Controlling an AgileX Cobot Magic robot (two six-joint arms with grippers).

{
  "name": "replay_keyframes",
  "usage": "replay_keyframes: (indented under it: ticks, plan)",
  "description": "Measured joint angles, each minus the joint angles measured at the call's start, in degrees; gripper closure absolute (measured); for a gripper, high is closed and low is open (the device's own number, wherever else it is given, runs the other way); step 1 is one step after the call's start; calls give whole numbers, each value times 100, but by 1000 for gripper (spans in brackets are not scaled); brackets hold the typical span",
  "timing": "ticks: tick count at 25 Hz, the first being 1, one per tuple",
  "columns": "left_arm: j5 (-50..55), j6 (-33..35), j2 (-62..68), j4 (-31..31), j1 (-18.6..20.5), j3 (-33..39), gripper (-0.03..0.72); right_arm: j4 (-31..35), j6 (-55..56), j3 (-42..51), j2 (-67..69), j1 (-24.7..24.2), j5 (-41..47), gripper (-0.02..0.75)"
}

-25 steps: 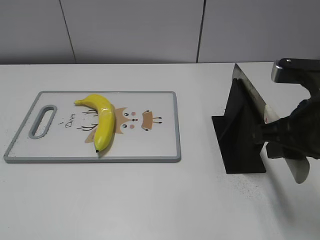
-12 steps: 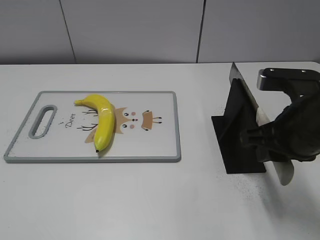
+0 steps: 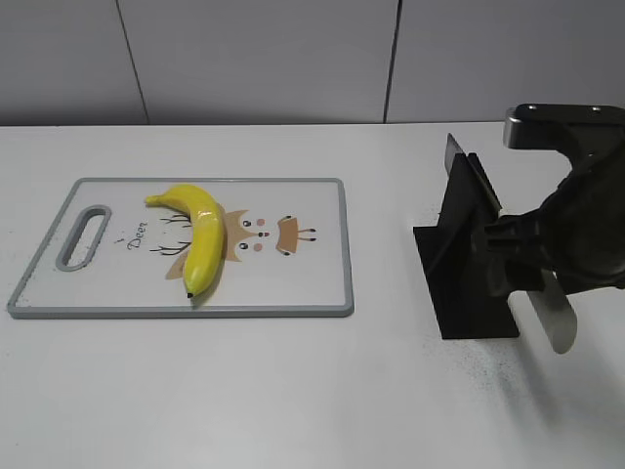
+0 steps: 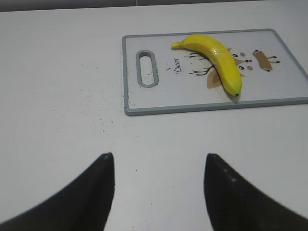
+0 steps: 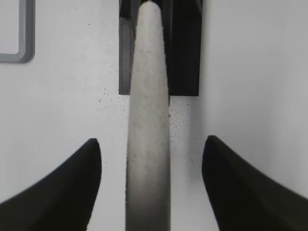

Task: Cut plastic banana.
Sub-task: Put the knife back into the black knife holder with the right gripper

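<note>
Right claw point(image 5: 149, 159) shifted nearer stand, apart around handle, left claw point(image 4: 159, 163) apart, banana point(image 3: 200, 244) untouched, blade partly hidden by stand point(image 3: 469, 283)

the yellow plastic banana point(image 3: 198, 237) lies on the cutting board point(image 3: 312, 290), far from the right gripper point(image 3: 532, 269). the knife point(image 3: 508, 249) leans in a black stand point(image 3: 469, 283), its handle between the jaws

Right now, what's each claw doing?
Left claw: open, empty.
Right claw: open, straddling the pale grey knife handle, not gripping.
</note>
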Motion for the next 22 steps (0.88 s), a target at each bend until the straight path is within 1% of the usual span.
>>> replay_keyframes:
  ticks: [3, 7, 13, 16, 19, 22]
  plan:
    - [0, 0, 0, 0, 0, 0, 104, -6, -21, -40, -56, 0, 159, 196]
    - [0, 0, 0, 0, 0, 0, 102, -19, -180, -152, -523, 0, 344, 188]
    - [0, 0, 0, 0, 0, 0, 98, -31, -831, -209, -1912, 0, 520, 187]
    - [0, 0, 0, 0, 0, 0, 98, 33, -1322, -206, -2639, 0, 848, 187]
    - [0, 0, 0, 0, 0, 0, 98, 162, -1926, 30, -3341, 0, 1160, 187]
    - [0, 0, 0, 0, 0, 0, 98, 186, -2390, 558, -4090, 0, 1268, 187]
